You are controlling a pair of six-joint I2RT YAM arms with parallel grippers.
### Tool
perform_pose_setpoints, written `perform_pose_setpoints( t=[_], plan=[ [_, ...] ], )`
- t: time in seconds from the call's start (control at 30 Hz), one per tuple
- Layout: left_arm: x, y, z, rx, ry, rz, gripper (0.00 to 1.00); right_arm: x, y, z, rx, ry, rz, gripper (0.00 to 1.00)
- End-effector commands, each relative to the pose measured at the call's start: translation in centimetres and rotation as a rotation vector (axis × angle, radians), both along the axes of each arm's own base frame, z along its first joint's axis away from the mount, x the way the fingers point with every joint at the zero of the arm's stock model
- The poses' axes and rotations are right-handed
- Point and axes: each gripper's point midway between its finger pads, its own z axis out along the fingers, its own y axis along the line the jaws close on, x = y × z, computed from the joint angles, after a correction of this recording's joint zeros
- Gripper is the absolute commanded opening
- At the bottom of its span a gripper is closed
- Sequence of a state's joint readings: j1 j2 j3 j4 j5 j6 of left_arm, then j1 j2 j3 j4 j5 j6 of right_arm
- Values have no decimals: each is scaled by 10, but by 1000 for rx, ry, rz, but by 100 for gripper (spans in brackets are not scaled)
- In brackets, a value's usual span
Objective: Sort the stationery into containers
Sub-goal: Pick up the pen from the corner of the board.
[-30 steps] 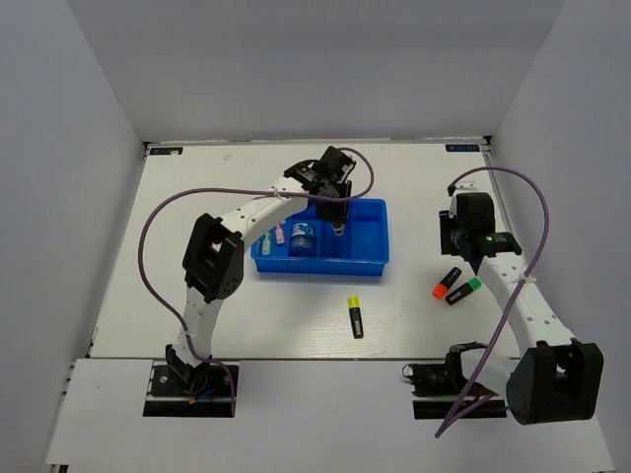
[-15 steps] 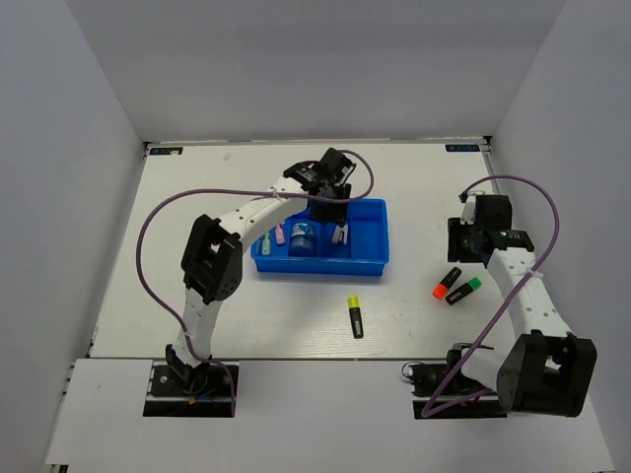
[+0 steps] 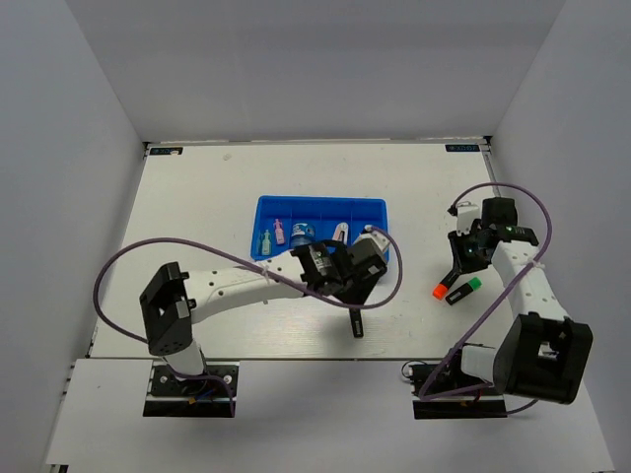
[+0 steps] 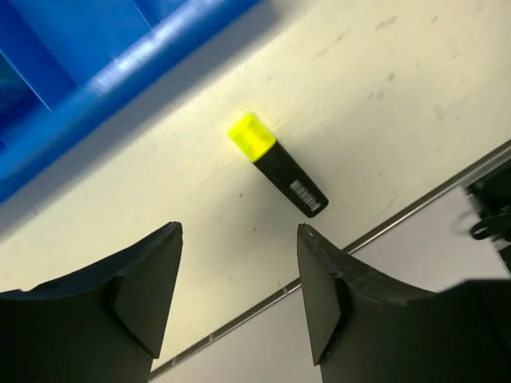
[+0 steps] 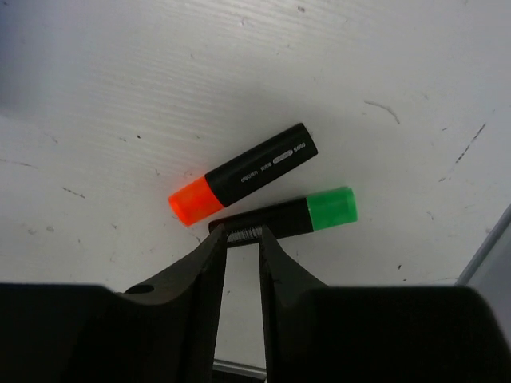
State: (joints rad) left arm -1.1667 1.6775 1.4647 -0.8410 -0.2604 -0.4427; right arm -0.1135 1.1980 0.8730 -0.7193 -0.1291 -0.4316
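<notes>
As it hovers low, the left end effector [image 4: 239,239] gapes.

Lone highlighter [image 3: 356,326] lies before the tray [image 3: 320,203]; highlighter pair [image 3: 463,289] lies to its right.

Table [image 3: 197,197], tray [image 3: 320,201], yellow highlighter [image 4: 279,167], orange highlighter [image 5: 243,174], green highlighter [image 5: 287,215], perhaps touching

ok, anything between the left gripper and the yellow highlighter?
No. The left wrist view shows only bare table between the open left gripper and the yellow highlighter, which lies ahead of the fingertips.
</notes>
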Motion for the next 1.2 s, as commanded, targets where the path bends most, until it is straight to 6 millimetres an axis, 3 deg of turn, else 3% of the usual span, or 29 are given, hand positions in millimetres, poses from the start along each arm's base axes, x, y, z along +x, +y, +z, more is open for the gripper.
perform_pose_setpoints(
  t=[0.0, 0.07, 0.1, 0.2, 0.47, 0.67, 1.03, 1.17],
  plan=[
    [2, 6, -11, 38, -77, 112, 70, -18, 0, -16, 55, 130, -120, 28],
    [4, 4, -24, 73, -81, 133, 70, -22, 12, -24, 130, 193, -156, 33],
    [2, 0, -26, 62, -70, 145, 71, -21, 13, -22, 147, 202, -182, 40],
    [4, -10, -44, 66, -54, 153, 71, -17, 20, -25, 197, 233, -206, 46],
    [-2, -26, -89, 71, 41, 241, 70, -14, 23, -27, 251, 226, -244, 47],
    [-8, -45, -99, 11, 90, 326, 70, -15, 22, -33, 277, 228, -251, 47],
    [-17, -35, -132, 38, 47, 504, 65, -10, 22, -20, 366, 193, -263, 48],
    [-22, -28, -149, 67, 47, 529, 54, -11, 22, -19, 385, 191, -265, 48]
  ],
)
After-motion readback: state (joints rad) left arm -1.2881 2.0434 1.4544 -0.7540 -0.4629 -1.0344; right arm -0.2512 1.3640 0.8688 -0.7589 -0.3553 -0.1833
